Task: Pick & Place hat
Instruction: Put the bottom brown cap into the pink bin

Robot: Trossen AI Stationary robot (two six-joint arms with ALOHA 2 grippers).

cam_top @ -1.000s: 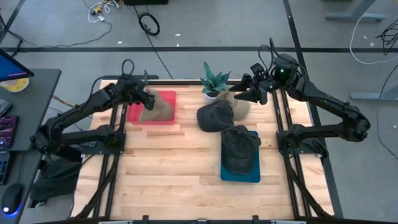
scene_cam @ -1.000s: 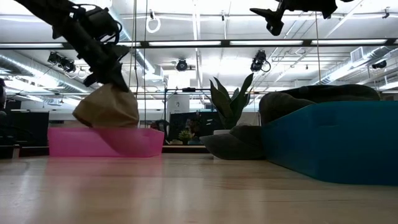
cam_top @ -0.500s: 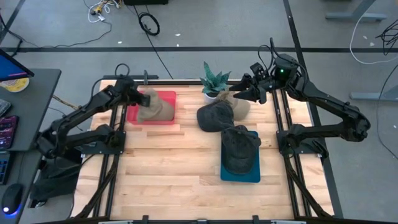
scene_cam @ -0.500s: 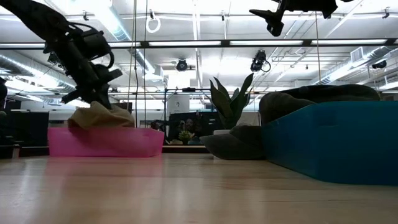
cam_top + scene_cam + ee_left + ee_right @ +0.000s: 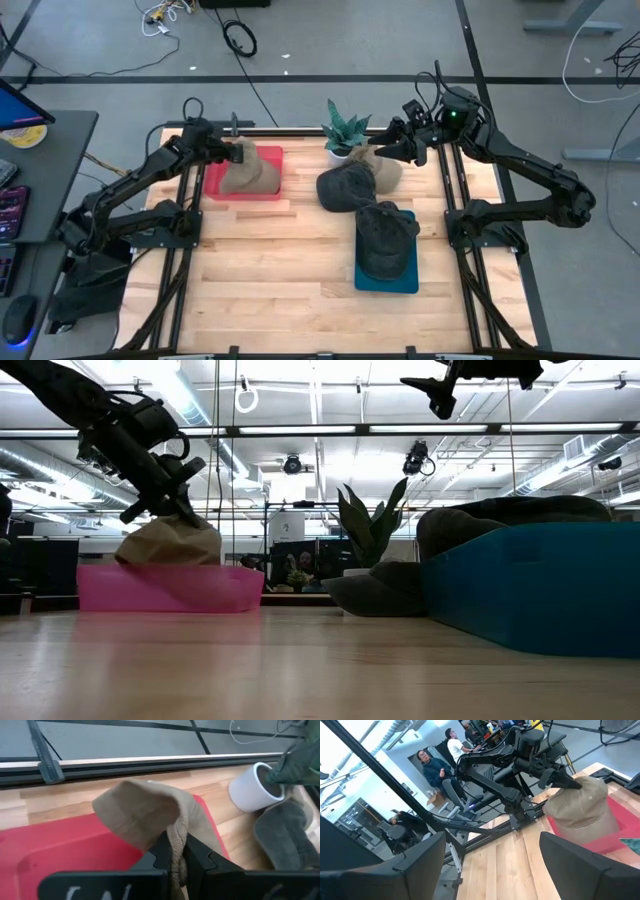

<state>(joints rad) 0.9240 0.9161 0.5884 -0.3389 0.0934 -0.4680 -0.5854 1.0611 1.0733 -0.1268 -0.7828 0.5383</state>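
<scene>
A tan hat (image 5: 250,172) sits in the red tray (image 5: 268,190) at the table's far left; in the low view the tan hat (image 5: 170,543) bulges above the tray's wall (image 5: 110,590). My left gripper (image 5: 236,152) is shut on the hat's far-left side. My right gripper (image 5: 398,146) hangs open, high above the far right of the table, over a second tan hat (image 5: 388,166) and touching nothing. One dark hat (image 5: 345,187) lies on the table. Another dark hat (image 5: 386,238) rests in the blue tray (image 5: 386,283). My left gripper pinches a fold of the tan hat's cloth (image 5: 176,832) between its two fingers (image 5: 197,855). The fingers slant down from the table's left. The hat's body (image 5: 142,810) bulges beyond them and rests in the red tray (image 5: 55,857).
A potted plant in a white pot (image 5: 342,133) stands at the far edge just beyond the dark hat on the table. People (image 5: 437,767) are in the room beyond the table. Bare wood (image 5: 270,275) fills the near left half of the table.
My left gripper, shut on the tan hat throughout, has gone down and toward the table's far-left. The hat, first hanging with its lower part in the red tray, has sunk further into it and now rests there. The gripper has since risen slightly.
</scene>
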